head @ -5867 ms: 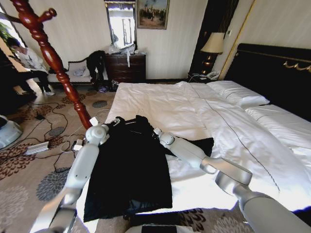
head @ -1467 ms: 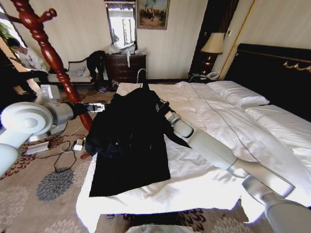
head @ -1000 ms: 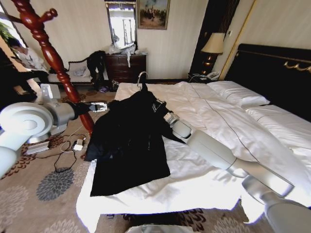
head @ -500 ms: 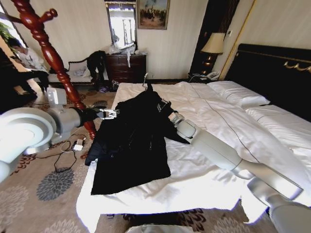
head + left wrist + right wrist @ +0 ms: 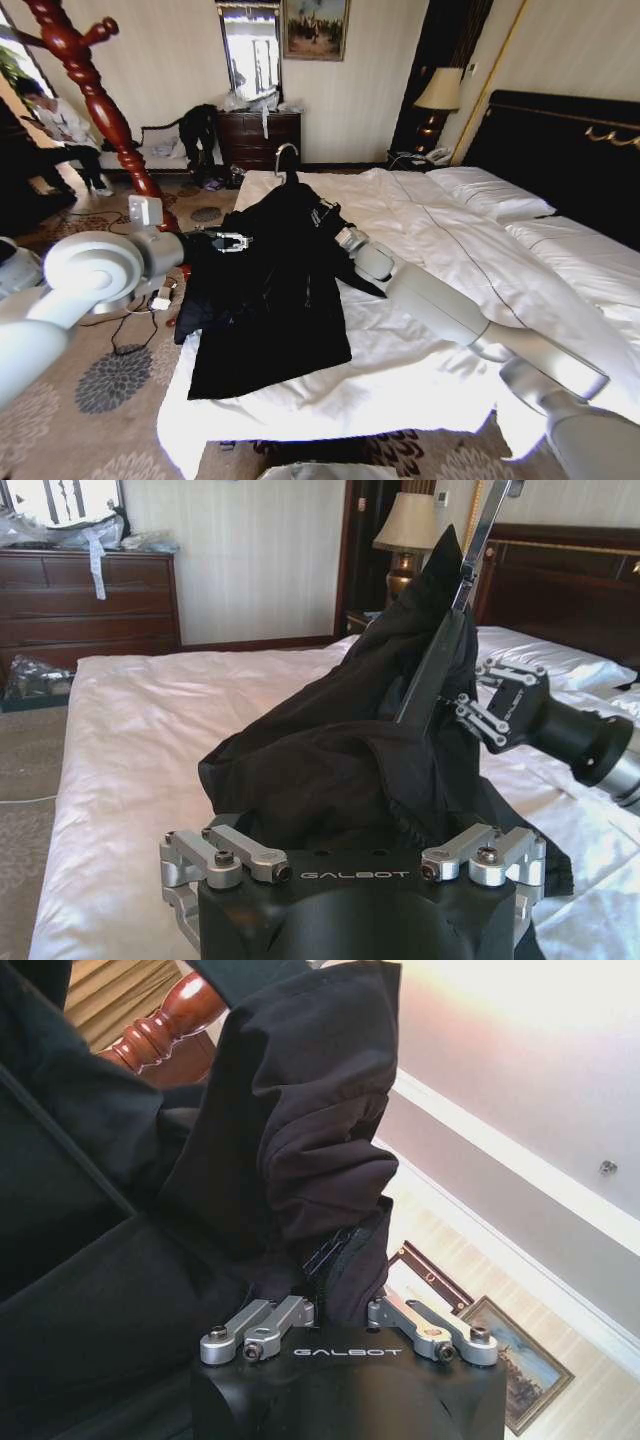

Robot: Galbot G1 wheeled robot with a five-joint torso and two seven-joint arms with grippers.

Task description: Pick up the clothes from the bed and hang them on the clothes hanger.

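One black coat (image 5: 265, 290), soft, matte and limp, half lifted off the bed (image 5: 450, 250) on a thin metal-hooked hanger, looks light but floppy, so the shoulders are the sound places to hold. One gripper does so: the left gripper (image 5: 232, 242) is still open and the right gripper (image 5: 328, 216) has fingers closed on bunched fabric. Glossy turned wood marks the clothes hanger (image 5: 95, 95), off beside the bed.
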